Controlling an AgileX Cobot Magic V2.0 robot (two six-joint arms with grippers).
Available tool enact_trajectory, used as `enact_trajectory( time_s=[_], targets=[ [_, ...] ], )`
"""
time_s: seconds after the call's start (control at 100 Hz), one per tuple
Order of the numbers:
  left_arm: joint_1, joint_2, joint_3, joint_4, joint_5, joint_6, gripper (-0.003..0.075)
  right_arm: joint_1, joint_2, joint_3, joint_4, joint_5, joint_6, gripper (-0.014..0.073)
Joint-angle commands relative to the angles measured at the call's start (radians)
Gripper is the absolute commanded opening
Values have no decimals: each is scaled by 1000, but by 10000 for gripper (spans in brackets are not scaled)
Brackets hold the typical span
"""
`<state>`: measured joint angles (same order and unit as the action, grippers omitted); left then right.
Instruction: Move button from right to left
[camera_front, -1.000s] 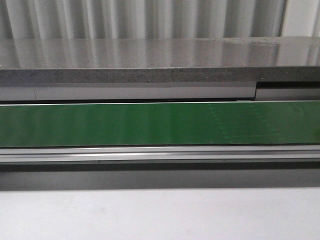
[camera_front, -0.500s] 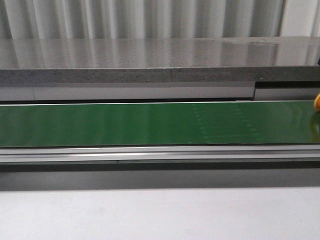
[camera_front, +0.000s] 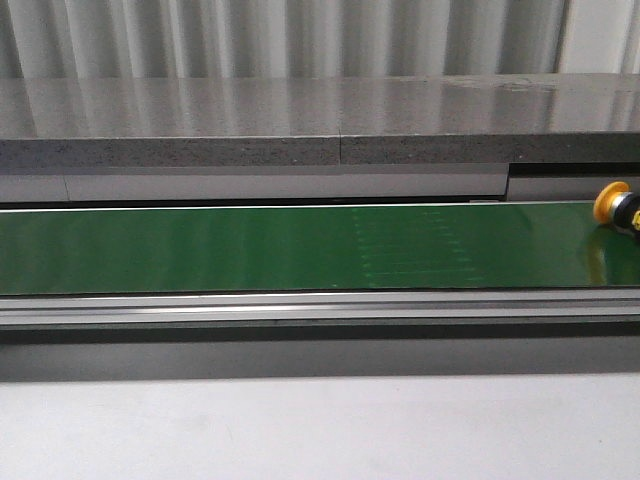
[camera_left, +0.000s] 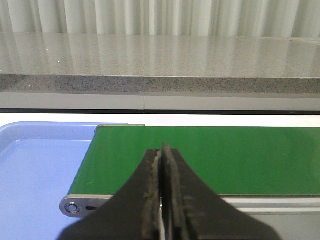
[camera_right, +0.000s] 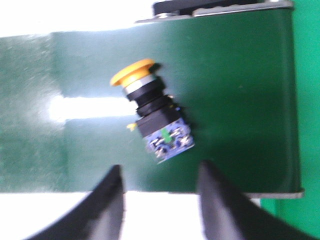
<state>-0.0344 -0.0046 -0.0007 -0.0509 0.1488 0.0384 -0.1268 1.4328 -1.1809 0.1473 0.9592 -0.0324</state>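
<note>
The button lies on its side on the green conveyor belt at the far right edge of the front view, its orange-yellow cap toward the left. In the right wrist view the button shows its yellow cap, black collar and blue-and-grey block, lying just beyond my right gripper, which is open and empty, apart from it. My left gripper is shut and empty, pointing toward the left end of the belt. Neither gripper shows in the front view.
A blue tray sits beside the belt's left end. A grey stone ledge runs behind the belt, and an aluminium rail runs along its front. White table surface lies in front.
The button has come into the front view from the right edge and moved left along the belt. The faint marks on the belt have shifted left.
</note>
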Motion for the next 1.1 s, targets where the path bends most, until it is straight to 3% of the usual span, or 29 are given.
enact_trajectory(
  time_s=[0.0,0.11,0.62,1.09],
  targets=[
    [3,-35,25,-2,-81,-7,-20,39,-84,3,12,-44,-15,118],
    [3,-35,25,-2,-81,-7,-20,89,-149,47,12,-75,-20,-75],
    [3,-35,25,-2,-81,-7,-20,283,-501,295,12,-231,-59,-67],
    [3,-35,25,-2,-99,-7,-20,295,-932,556,12,-307,-60,-67]
  ],
)
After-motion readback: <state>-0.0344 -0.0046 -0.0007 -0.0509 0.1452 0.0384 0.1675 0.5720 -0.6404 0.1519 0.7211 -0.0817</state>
